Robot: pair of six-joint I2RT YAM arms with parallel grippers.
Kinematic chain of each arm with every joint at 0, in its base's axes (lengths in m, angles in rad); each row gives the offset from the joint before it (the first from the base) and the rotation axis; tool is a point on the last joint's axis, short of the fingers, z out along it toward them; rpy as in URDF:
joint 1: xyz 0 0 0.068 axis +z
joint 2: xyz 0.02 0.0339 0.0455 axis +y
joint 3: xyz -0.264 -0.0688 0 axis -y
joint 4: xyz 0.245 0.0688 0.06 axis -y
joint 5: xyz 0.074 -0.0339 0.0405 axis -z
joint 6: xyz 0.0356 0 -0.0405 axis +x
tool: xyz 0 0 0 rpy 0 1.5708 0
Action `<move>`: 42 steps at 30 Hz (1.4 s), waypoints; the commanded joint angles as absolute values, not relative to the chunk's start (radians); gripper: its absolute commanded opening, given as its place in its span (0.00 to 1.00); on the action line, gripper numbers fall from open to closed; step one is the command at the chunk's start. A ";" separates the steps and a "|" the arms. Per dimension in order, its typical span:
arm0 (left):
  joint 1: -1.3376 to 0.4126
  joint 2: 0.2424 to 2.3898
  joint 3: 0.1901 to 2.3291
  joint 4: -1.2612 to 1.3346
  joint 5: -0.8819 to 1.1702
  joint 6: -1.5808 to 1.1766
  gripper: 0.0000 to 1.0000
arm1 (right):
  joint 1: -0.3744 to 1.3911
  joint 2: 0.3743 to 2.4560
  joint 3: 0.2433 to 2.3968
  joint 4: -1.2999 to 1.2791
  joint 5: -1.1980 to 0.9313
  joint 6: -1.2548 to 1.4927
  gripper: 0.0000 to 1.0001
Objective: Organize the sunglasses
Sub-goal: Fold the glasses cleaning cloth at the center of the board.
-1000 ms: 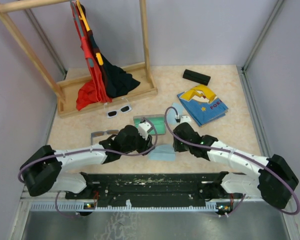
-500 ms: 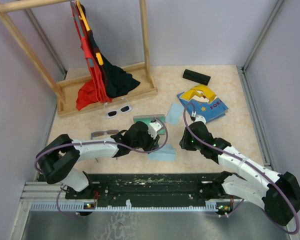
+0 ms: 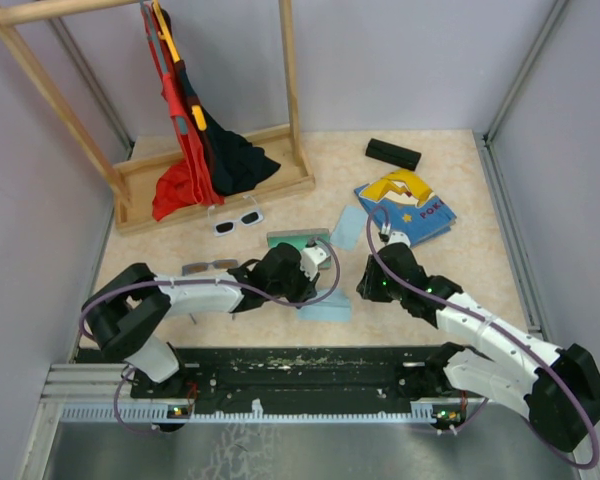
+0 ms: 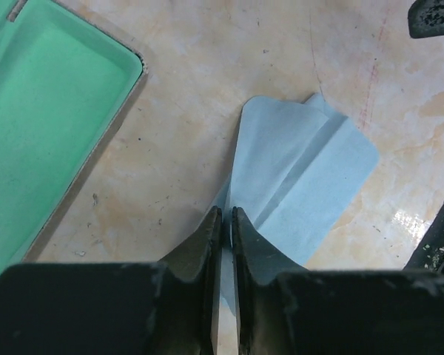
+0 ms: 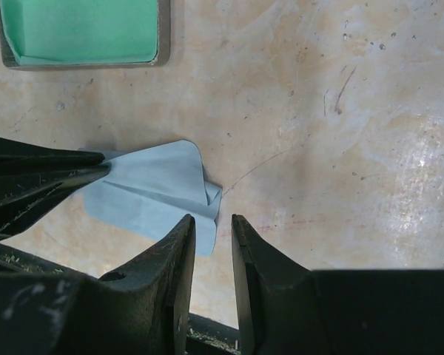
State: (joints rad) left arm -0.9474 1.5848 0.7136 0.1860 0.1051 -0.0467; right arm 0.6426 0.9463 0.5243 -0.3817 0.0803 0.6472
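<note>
The left tool (image 4: 223,214) has come down onto the light-blue cloth (image 4: 303,170) and pinches its edge, the right tool (image 5: 213,219) hangs slightly apart and empty, and the white sunglasses (image 3: 238,221) and wire-framed sunglasses (image 3: 208,267) lie on the surface (image 3: 460,175) left of the open case (image 3: 298,240).

Sunglasses (image 3: 208,267) left of case (image 3: 298,240), cloth (image 3: 330,308) before

the pale marbled counter (image 3: 450,260) carries a wooden rack (image 3: 215,190) at its far left, with white sunglasses (image 3: 238,221) just in front of it and wire sunglasses (image 3: 208,267) nearer still. an open green-lined case (image 3: 295,240) lies mid-counter, with a blue cloth (image 3: 330,307) near its front. a second cloth (image 3: 346,228) lies beside a picture book (image 3: 408,208) on the right, and a black case (image 3: 393,153) lies at the back.
</note>
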 commanded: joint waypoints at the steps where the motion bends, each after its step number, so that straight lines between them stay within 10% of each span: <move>1: -0.951 1.593 0.747 0.194 0.145 -0.035 0.13 | 0.634 0.917 0.538 -0.333 0.074 0.631 0.27; 42: -0.960 1.534 0.629 0.209 0.400 0.025 0.07 | 0.634 0.911 0.530 -0.346 0.071 0.596 0.27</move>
